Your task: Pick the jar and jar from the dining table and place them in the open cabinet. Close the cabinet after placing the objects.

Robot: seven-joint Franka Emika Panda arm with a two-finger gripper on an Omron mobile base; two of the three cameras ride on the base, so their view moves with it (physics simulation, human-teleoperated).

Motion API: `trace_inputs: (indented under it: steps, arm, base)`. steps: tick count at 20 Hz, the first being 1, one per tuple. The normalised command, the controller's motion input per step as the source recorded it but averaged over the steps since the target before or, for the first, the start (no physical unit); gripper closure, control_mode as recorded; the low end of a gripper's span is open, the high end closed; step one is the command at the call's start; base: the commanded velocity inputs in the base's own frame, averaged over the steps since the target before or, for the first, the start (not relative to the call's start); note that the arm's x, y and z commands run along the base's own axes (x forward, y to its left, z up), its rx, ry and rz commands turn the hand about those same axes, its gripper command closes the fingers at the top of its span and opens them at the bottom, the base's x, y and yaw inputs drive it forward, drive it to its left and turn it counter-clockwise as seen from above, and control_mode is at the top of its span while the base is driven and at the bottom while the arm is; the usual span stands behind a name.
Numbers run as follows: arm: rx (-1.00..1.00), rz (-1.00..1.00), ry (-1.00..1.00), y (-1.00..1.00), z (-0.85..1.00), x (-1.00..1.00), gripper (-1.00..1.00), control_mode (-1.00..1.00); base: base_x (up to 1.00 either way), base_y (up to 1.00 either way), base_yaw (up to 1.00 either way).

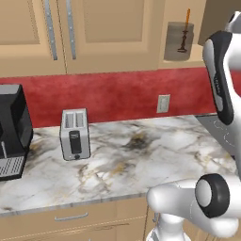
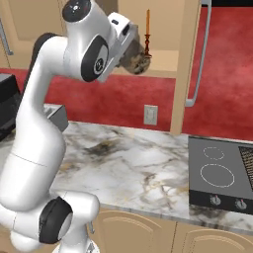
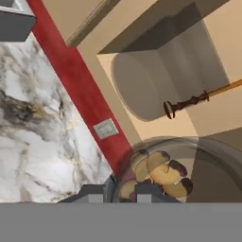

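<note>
Clear glass cookie-filled jar (image 3: 163, 172) clamped in the nearly closed white two-finger gripper (image 3: 124, 191), raised at the mouth of the open tan wooden cabinet (image 2: 168, 59), near a grey translucent jar (image 1: 179, 41) and slim orange-brown candlestick (image 1: 184, 33) on its shelf.

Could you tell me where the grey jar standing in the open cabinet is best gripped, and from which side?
Probably on its plain round wall, about mid-height, coming in through the cabinet's open front. The grey jar stands upright, so the fingers could straddle it sideways. Take care with the slim candlestick, which stands close behind it.
</note>
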Motion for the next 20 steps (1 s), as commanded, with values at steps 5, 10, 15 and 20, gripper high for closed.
trace_inputs:
  steps: [5,10,15,20]
  arm:
    - [0.0,0.0,0.4,-0.16,-0.04,0.66,1.0,-1.0]
    - [0.0,0.02,-0.05,-0.1,0.0,0.2,1.0,-1.0]
    - [0.0,0.07,-0.08,-0.27,-0.05,0.05,1.0,-1.0]
    - [0.0,0.1,-0.2,-0.19,-0.19,0.23,1.0,-1.0]
  base:
    - [0.0,0.0,0.0]
    - [0.0,0.0,0.0]
    - [0.0,0.0,0.0]
    - [0.0,0.0,0.0]
